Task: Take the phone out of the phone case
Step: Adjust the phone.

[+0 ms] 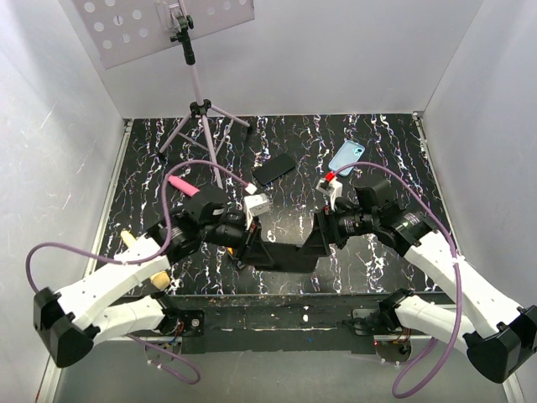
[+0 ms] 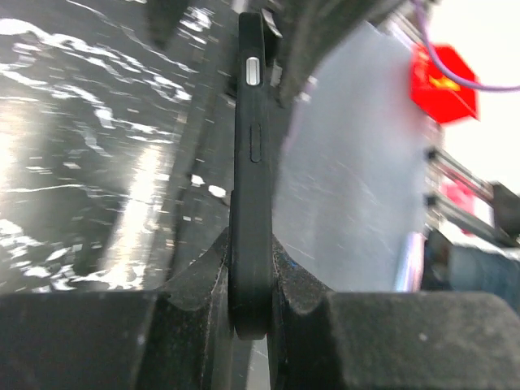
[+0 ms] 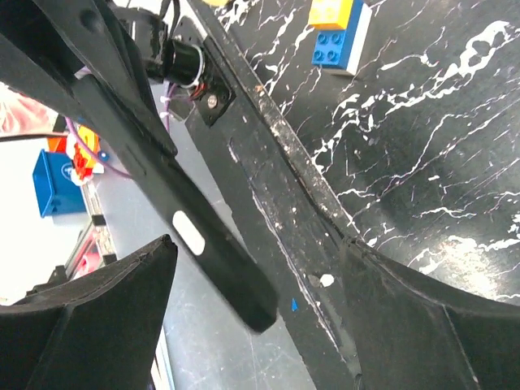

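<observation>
My left gripper (image 1: 248, 245) (image 2: 252, 268) is shut on one end of a black phone-shaped slab (image 1: 285, 256) (image 2: 250, 162), held edge-up above the table's near edge. The slab has a rounded rubbery rim and side buttons. I cannot tell whether it is a bare phone or a phone in a black case. My right gripper (image 1: 321, 233) (image 3: 260, 317) is open, with the slab's other end (image 3: 219, 260) between its fingers (image 3: 89, 325) and gaps on both sides. A thin black phone (image 1: 273, 169) lies flat mid-table. The light blue phone case (image 1: 346, 155) lies flat at the back right.
A tripod stand (image 1: 200, 109) carrying a perforated white board (image 1: 159, 21) stands at the back left. A pink object (image 1: 185, 186) lies near the arms. A yellow-and-blue brick (image 3: 337, 28) lies on the table. White walls enclose the table.
</observation>
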Robot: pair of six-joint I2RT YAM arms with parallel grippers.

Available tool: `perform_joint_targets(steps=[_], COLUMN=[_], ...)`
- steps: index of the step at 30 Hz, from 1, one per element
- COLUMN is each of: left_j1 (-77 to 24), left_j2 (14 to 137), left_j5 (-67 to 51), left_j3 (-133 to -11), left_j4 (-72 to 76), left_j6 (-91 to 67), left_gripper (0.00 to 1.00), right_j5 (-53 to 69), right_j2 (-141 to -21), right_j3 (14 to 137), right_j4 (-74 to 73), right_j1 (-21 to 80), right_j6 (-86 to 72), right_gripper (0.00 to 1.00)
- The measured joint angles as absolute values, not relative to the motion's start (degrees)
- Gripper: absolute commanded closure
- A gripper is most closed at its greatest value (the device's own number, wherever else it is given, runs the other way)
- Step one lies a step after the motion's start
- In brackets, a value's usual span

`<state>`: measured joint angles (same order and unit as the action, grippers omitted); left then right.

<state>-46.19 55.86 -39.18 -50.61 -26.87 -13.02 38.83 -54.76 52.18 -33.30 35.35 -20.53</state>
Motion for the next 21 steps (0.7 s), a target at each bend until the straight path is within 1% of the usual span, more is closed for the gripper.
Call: perform_joint_targets(steps=[2,5,8,11,13,14,15,17,19,20,21], left_j1=[-46.2,-46.2,-46.2,-45.8,-45.5,-45.5,-45.4,-45.1,-45.1,-45.0,-44.8], left_j2=[59.2,62.4,63.9,65.6,66.9,67.4,67.8,68.5,68.8,68.9,69.0], left_j5=[-46.7,-54.1,-58.7,-60.9,-62.1,-62.5,-62.8,-63.0,-63.1,-63.2,-63.5], left_j3=[-51.2,-51.2,-51.3,-53.5,-55.0,-55.6,-56.1,-56.7,-56.9,-56.9,-57.0], left_j4=[-26.9,-27.0,-26.9,-28.8,-28.9,-29.0,-29.0,-29.4,-29.6,-29.6,-30.1], left_j6=[-12.6,-12.6,-12.3,-10.9,-10.1,-9.8,-9.5,-8.8,-8.5,-8.5,-8.9], left_gripper=[1.00,1.00,1.00,1.00,1.00,1.00,1.00,1.00,1.00,1.00,1.00], right_j5=[40.1,45.1,51.2,55.0,56.6,57.1,57.3,58.0,58.3,58.0,57.8], right_j2=[-54.8,-55.1,-55.7,-55.1,-54.5,-54.3,-54.3,-54.6,-54.7,-54.7,-54.7], right_j3=[52.2,52.2,52.1,50.4,48.9,48.4,48.0,47.4,47.2,47.0,46.7], right_j4=[-34.5,-35.9,-35.6,-31.8,-29.6,-28.8,-28.1,-27.0,-26.2,-25.5,-25.0], right_j1=[35.4,35.4,36.1,37.9,39.0,39.6,39.9,40.9,41.6,41.9,42.1], right_j6=[-18.7,-16.5,-16.3,-18.0,-19.3,-19.8,-20.0,-20.8,-21.3,-21.5,-21.6], right_gripper=[0.18,0.29,0.28,0.29,0.31,0.34,0.40,0.58,0.82,0.98,0.99])
